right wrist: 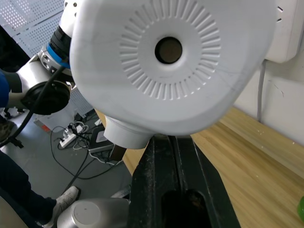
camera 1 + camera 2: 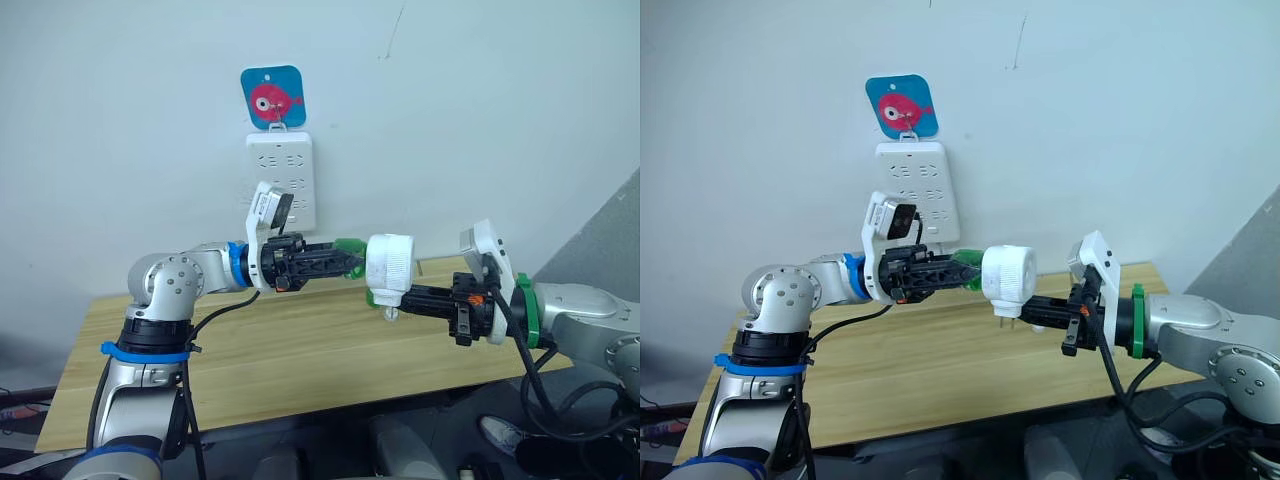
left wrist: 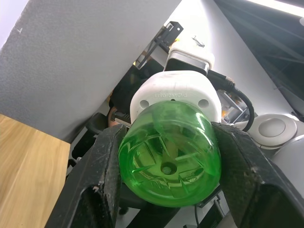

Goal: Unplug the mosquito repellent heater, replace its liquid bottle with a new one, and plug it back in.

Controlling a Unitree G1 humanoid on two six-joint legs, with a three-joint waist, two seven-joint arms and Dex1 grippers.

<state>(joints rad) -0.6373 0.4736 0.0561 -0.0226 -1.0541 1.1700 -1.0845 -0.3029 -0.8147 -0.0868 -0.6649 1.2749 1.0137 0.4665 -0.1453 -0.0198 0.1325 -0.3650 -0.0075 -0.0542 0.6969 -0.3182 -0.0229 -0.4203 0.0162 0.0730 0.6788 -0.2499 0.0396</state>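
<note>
Above the table (image 2: 300,360), the right gripper (image 2: 400,296) is closed on nothing at the lower edge of the heater (image 2: 390,262), its prongs (image 2: 1005,313) pointing down at 6 o'clock. At the heater's 9 o'clock, the left gripper (image 2: 345,260) has its fingers (image 3: 95,180) closed tight on both sides of the green bottle (image 3: 170,156), whose neck sits in the heater's socket. Farther back, at 12 o'clock from the left gripper, the power strip (image 2: 282,180) hangs on the wall under a blue sticker (image 2: 272,97).
</note>
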